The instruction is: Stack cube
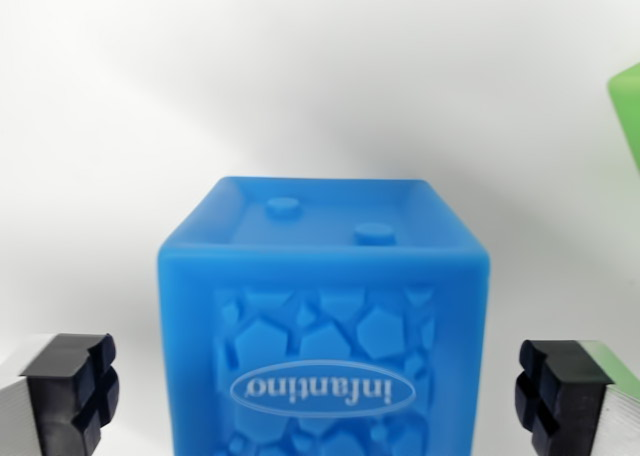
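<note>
We saw a blue Infantino cube (323, 326) standing upright on the white table (130, 156), filling the centre of the wrist view. Its near face carried a raised pebble pattern and an oval logo reading "infantino", printed upside down from our angle; two round studs sat on its recessed top. The gripper (323, 396) was spread wide, its black fingertips (72, 381) flanking the cube on either side and apart from it. A green block (628, 106) showed at the wrist view's right edge.
</note>
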`<state>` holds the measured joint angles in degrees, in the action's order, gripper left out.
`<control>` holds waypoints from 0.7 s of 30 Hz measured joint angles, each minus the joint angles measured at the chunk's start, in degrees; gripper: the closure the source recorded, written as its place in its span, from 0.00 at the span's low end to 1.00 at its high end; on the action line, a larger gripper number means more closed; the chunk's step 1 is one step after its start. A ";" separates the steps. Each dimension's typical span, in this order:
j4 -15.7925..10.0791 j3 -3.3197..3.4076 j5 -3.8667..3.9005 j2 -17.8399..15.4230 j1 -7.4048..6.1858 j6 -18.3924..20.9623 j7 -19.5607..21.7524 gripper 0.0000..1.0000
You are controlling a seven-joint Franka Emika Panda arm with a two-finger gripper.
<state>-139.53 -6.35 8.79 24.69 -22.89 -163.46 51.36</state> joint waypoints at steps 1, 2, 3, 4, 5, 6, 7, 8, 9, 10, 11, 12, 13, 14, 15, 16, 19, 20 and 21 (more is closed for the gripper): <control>0.13 0.19 0.08 0.49 -0.16 -0.38 0.07 0.00; 0.23 0.37 0.13 0.95 -0.31 -0.76 0.12 0.00; 0.33 0.54 0.17 1.34 -0.45 -1.06 0.16 0.00; 0.43 0.68 0.20 1.68 -0.59 -1.32 0.19 0.00; 0.49 0.76 0.20 1.84 -0.65 -1.43 0.20 0.00; 0.59 0.89 0.21 2.13 -0.78 -1.65 0.21 0.00; 0.68 1.01 0.21 2.39 -0.91 -1.83 0.22 0.00; 0.74 1.11 0.21 2.60 -1.01 -1.96 0.22 0.00; 0.79 1.20 0.22 2.75 -1.11 -2.07 0.22 0.00; 0.81 1.26 0.22 2.85 -1.18 -2.15 0.22 0.00; 0.82 1.29 0.22 2.89 -1.21 -2.19 0.22 1.00; 0.82 1.30 0.22 2.89 -1.22 -2.20 0.22 1.00; 0.82 1.31 0.22 2.89 -1.22 -2.21 0.22 1.00; 0.83 1.31 0.22 2.89 -1.22 -2.22 0.22 1.00; 0.84 1.32 0.22 2.89 -1.22 -2.22 0.22 1.00; 0.85 1.32 0.21 2.89 -1.22 -2.22 0.22 1.00; 0.85 1.33 0.22 2.89 -1.22 -2.23 0.22 1.00; 0.85 1.33 0.21 2.89 -1.22 -2.23 0.22 1.00; 0.85 1.33 0.21 2.89 -1.22 -2.23 0.22 1.00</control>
<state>-138.67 -5.03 9.01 27.58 -24.11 -165.69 51.59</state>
